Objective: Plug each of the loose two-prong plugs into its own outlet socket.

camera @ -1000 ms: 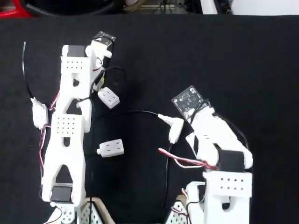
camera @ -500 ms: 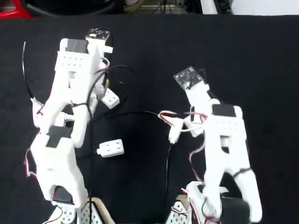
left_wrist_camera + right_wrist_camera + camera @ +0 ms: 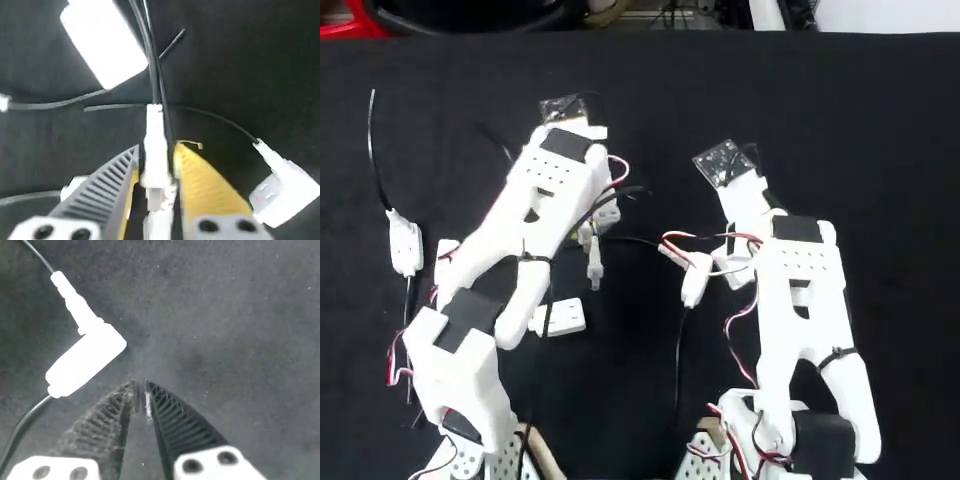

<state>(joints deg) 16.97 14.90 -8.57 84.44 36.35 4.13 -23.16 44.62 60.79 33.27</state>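
Lighting: even and overhead, bright in the high view. The black table cloth (image 3: pixel 880 120) is matte, without glare, and swallows shadows. The white left arm (image 3: pixel 535 215) is bleached, its surface detail lost.

Left wrist view: the outlet socket (image 3: pixel 102 42) ahead of the left gripper (image 3: pixel 156 150) glares to a flat white patch. The held plug (image 3: pixel 155 130) is likewise washed out.

Right wrist view: dimmer, with mottled grey cloth ahead of the right gripper (image 3: pixel 139 384). The plug already in a socket beside it is blown white.
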